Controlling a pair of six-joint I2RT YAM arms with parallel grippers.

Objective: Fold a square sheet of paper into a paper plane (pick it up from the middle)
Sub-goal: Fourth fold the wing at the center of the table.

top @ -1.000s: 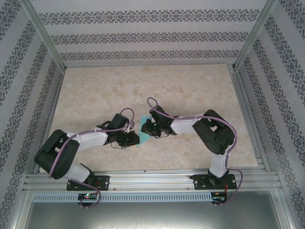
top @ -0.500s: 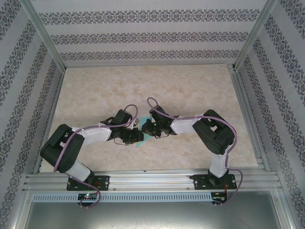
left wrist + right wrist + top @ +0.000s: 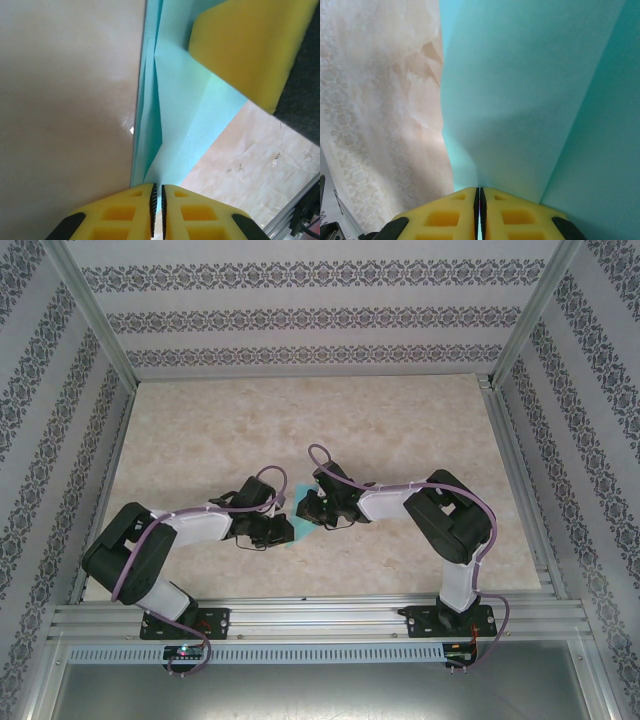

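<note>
The square sheet of paper [image 3: 292, 543] is turquoise, folded into several layers with sharp creases, and sits between the two grippers near the table's middle front. My left gripper [image 3: 283, 530] is shut on the sheet's near edge; in the left wrist view the paper [image 3: 185, 115] runs up from the pinched fingertips [image 3: 158, 197]. My right gripper [image 3: 306, 508] is shut on another edge of the paper [image 3: 520, 100], which spreads wide above its fingertips [image 3: 479, 197]. One yellow finger of the right gripper [image 3: 245, 45] rests against the sheet in the left wrist view.
The beige marble-patterned table [image 3: 400, 420] stretches behind and to both sides. Aluminium frame rails [image 3: 320, 615] run along the near edge, and patterned walls enclose the other sides.
The left arm swung its gripper in toward the right gripper, then eased back slightly left, closing a little on the paper. The right arm held still.
</note>
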